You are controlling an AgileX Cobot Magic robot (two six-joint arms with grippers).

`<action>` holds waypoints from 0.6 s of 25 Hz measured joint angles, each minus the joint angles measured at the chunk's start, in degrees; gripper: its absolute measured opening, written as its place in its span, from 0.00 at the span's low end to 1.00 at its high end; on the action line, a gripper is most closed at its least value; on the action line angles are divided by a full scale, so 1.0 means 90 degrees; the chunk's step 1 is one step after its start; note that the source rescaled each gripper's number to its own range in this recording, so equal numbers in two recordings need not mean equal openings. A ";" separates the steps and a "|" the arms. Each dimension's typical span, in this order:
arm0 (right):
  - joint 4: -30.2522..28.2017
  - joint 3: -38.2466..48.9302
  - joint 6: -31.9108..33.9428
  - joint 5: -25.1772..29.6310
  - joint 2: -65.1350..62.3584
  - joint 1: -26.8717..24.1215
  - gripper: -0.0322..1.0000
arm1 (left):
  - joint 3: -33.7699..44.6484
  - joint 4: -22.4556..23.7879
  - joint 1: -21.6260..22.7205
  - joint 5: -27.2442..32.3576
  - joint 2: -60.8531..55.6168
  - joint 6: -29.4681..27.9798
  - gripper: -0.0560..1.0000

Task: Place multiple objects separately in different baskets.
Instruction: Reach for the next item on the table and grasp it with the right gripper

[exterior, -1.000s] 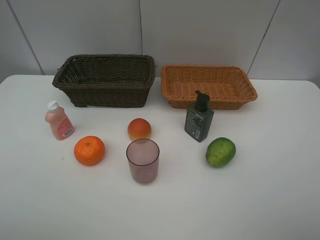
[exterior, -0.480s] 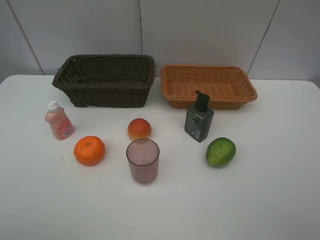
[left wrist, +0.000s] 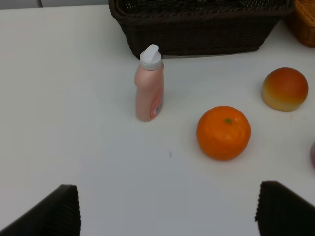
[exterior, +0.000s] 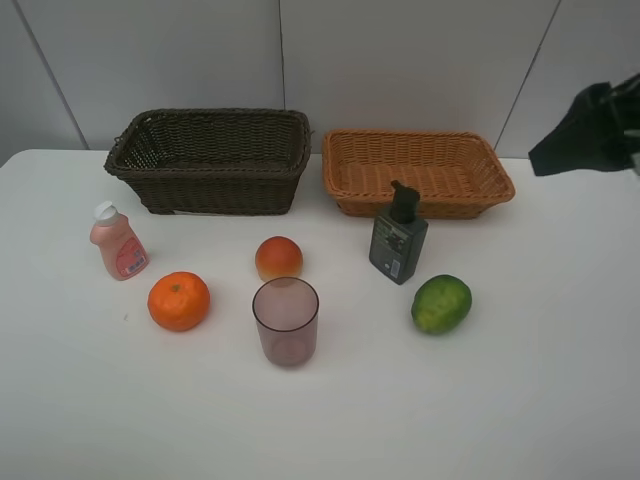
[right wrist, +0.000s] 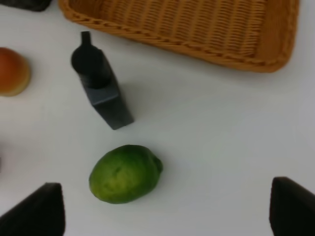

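On the white table stand a pink white-capped bottle [exterior: 118,243] [left wrist: 149,86], an orange [exterior: 179,301] [left wrist: 224,132], a red-orange peach-like fruit [exterior: 279,258] [left wrist: 285,89], a purplish cup [exterior: 286,321], a dark grey pump bottle [exterior: 398,240] [right wrist: 98,83] and a green fruit [exterior: 441,303] [right wrist: 125,173]. Behind them sit the dark brown basket [exterior: 215,190] and the light tan basket [exterior: 345,198], both holding nothing. My left gripper [left wrist: 170,211] hovers open, short of the bottle and orange. My right gripper [right wrist: 167,211] is open in the air to the right of the tan basket.
A dark part of my right arm [exterior: 590,130] shows at the right edge of the exterior view, beside the tan basket. A grey panelled wall [exterior: 400,60] rises directly behind both baskets.
A dark part of the right arm has come into the exterior view at the right edge. None of the objects or baskets has moved.
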 joint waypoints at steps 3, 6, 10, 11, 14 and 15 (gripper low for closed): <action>-0.0204 -0.0569 0.0000 0.0217 0.1019 0.0563 0.94 | 0.0000 0.0000 0.0000 0.0000 0.0000 0.0000 0.93; -0.0383 -0.1161 0.0000 0.0444 0.1964 0.0857 0.94 | 0.0000 0.0000 0.0000 0.0000 0.0000 0.0000 0.93; -0.0632 -0.1928 0.0000 0.0854 0.2864 0.1087 0.94 | 0.0000 0.0000 0.0000 0.0000 0.0000 0.0000 0.93; -0.0676 -0.2094 0.0000 0.0959 0.3055 0.1136 0.94 | 0.0000 0.0000 0.0000 0.0000 0.0000 0.0000 0.93; -0.0710 -0.2368 0.0000 0.1166 0.3382 0.1223 0.94 | 0.0000 0.0000 0.0000 0.0000 0.0000 0.0000 0.93; -0.0710 -0.2499 0.0000 0.1229 0.3502 0.1262 0.94 | 0.0000 0.0000 0.0000 0.0000 0.0000 0.0000 0.93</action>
